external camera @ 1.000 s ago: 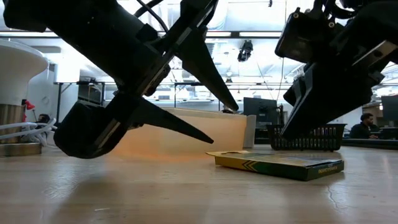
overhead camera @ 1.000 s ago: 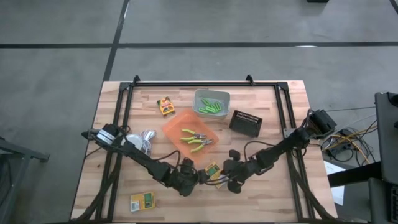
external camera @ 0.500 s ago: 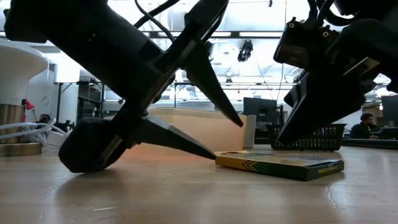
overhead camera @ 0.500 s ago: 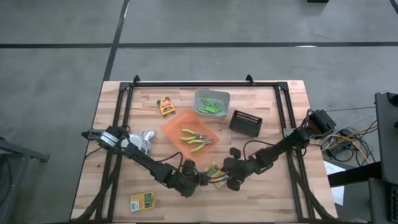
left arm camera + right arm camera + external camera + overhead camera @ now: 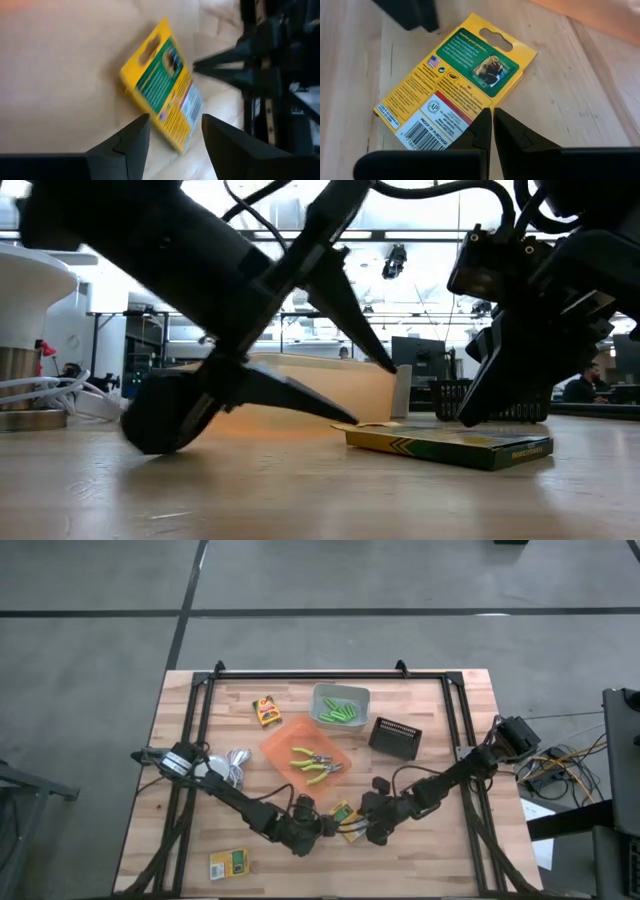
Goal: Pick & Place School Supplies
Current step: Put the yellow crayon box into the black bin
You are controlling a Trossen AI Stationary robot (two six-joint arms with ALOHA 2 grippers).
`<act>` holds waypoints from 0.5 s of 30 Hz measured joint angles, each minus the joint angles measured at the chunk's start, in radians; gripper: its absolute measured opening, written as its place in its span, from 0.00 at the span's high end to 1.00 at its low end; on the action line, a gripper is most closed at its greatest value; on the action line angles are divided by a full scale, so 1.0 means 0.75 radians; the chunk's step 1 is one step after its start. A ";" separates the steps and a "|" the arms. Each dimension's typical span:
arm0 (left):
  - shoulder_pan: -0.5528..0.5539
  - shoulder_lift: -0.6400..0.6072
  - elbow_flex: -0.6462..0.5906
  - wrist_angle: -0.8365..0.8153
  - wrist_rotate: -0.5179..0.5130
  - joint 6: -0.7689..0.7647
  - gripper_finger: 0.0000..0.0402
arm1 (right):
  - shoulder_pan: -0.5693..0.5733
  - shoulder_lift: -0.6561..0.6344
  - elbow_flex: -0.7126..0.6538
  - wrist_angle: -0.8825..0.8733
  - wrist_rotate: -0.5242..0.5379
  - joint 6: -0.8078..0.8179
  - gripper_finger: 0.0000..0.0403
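Table (image 5: pixel 450 850): my two arms meet low at front centre. My left gripper (image 5: pixel 326 827) spread wide, tips at edge of yellow-and-green box (image 5: pixel 345 817), nothing held. My right gripper (image 5: pixel 368 827) pinched shut, empty, just beside same box. Orange bin (image 5: pixel 280 752): two green-handled pliers (image 5: pixel 314 764). Grey bin (image 5: pixel 320 693): lime-green markers (image 5: pixel 341 712).

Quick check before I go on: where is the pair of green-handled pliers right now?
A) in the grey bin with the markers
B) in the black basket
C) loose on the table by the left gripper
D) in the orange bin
D: the high view shows the green-handled pliers lying inside the orange bin, apart from both grippers.
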 joint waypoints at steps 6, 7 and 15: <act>0.014 0.001 0.008 0.000 -0.005 0.025 0.54 | -0.001 0.004 -0.001 0.034 0.008 -0.010 0.96; 0.014 0.001 0.008 -0.001 -0.002 0.026 0.54 | -0.001 0.013 -0.001 0.036 0.013 -0.010 0.96; 0.015 0.001 0.006 -0.004 0.001 0.027 0.54 | 0.000 0.095 -0.001 0.158 0.020 0.000 0.96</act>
